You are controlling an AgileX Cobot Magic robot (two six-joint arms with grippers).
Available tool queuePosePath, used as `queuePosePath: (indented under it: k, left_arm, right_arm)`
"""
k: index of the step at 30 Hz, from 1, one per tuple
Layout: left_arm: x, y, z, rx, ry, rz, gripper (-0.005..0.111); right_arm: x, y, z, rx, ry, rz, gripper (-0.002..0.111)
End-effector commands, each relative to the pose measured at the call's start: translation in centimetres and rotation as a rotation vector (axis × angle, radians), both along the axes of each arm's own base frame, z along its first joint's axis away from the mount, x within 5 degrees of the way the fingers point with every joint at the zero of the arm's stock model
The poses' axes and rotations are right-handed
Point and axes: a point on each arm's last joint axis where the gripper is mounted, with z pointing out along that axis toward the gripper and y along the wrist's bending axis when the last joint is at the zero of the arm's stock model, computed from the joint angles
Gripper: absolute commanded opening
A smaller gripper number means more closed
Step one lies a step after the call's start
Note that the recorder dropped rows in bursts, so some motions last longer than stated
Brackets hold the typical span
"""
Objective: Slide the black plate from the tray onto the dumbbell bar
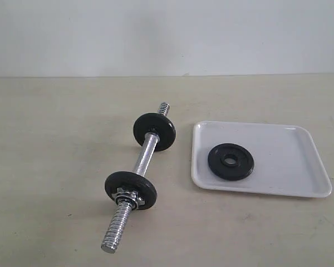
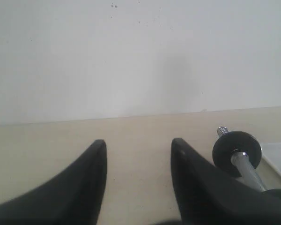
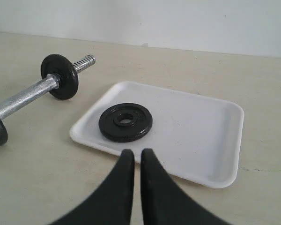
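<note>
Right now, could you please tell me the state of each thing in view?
black plate: flat in the tray, not gripped.
tray: holds that one plate.
dumbbell bar: lying down, far disc and near disc on it, star nut outside the near disc.
left gripper: open, empty.
right gripper: shut, empty.

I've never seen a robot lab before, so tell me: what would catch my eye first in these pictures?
A chrome dumbbell bar lies on the beige table, carrying two black discs, with a star nut against the nearer one. Right of it, a lone black plate lies flat in a white tray. The left gripper is open and the right gripper shut, both holding nothing.
</note>
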Motion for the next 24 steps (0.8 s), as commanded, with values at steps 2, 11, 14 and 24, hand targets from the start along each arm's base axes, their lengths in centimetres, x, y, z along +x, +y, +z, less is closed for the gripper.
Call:
queuePosePath:
  k: [2,11,14,24]
  left_arm:
    - [0.0,0.0,-0.2,-0.024,0.001,-0.004,0.040]
    - [-0.1,0.1,0.9,-0.187,-0.161,0.001,0.040]
    - [-0.1,0.1,1.1,-0.227,-0.197,-0.001,0.040]
    - [-0.1,0.1,1.1,-0.226,-0.198,-0.001,0.040]
  right_arm:
    - [0.0,0.0,0.1,-0.003,-0.013,-0.003,0.001]
    - [0.0,0.0,0.1,-0.003,-0.013,-0.003,0.001]
    - [0.0,0.0,0.1,-0.003,-0.013,-0.003,0.001]
    - [0.0,0.0,0.1,-0.003,-0.013,-0.003,0.001]
